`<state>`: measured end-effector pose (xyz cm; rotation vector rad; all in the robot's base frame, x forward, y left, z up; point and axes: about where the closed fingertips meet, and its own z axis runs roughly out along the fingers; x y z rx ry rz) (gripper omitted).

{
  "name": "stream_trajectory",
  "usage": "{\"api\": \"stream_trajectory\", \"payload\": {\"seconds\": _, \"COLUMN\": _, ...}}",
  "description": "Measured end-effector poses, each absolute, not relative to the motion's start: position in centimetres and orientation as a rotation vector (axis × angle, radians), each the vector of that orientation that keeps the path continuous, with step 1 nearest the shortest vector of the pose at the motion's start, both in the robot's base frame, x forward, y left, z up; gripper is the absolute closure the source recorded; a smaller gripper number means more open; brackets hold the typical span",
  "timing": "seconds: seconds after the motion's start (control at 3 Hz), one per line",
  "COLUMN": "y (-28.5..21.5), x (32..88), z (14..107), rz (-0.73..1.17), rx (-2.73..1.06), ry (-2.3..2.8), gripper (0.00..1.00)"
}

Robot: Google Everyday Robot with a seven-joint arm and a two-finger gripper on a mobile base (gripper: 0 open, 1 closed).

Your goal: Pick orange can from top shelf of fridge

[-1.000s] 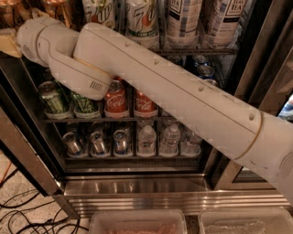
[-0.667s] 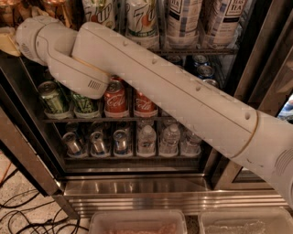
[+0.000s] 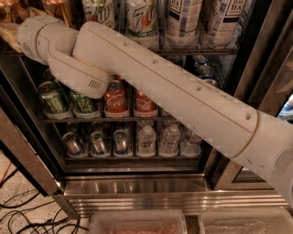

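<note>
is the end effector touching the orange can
Cannot tell. Camera view: the end effector is at top left by the orange can, contact hidden behind the arm.

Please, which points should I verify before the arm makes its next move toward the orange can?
1. Fridge front open to the arm: ok.
2. Orange can in view on the top shelf: ok, only its lower part shows.
3. Gripper at the upper left edge, near the orange can: ok.
4. Grasp on the can: cannot tell.
5. 7up can beside it upright: ok.
6. Arm clear of the red cola cans: cannot tell, it overlaps them.
</note>
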<state>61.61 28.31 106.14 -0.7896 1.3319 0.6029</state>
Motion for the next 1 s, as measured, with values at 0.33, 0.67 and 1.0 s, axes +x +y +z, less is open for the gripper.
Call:
{"api": "stream_trajectory", "payload": {"seconds": 0.33, "y": 28.31, "x": 61.61, "z": 106.14, "rz": 0.603, "rx": -0.790, "ry": 1.332, "gripper": 0.86}}
{"api": "stream_trajectory", "payload": {"seconds": 0.67, "y": 28.32, "x": 61.61, "z": 106.14, "rz": 0.603, "rx": -0.790, "ry": 1.332, "gripper": 1.00}}
{"api": "stream_trajectory", "payload": {"seconds": 1.0, "y": 28.33, "x": 61.57, "z": 106.22, "rz": 0.605, "rx": -0.790, "ry": 1.328, "gripper": 1.00}}
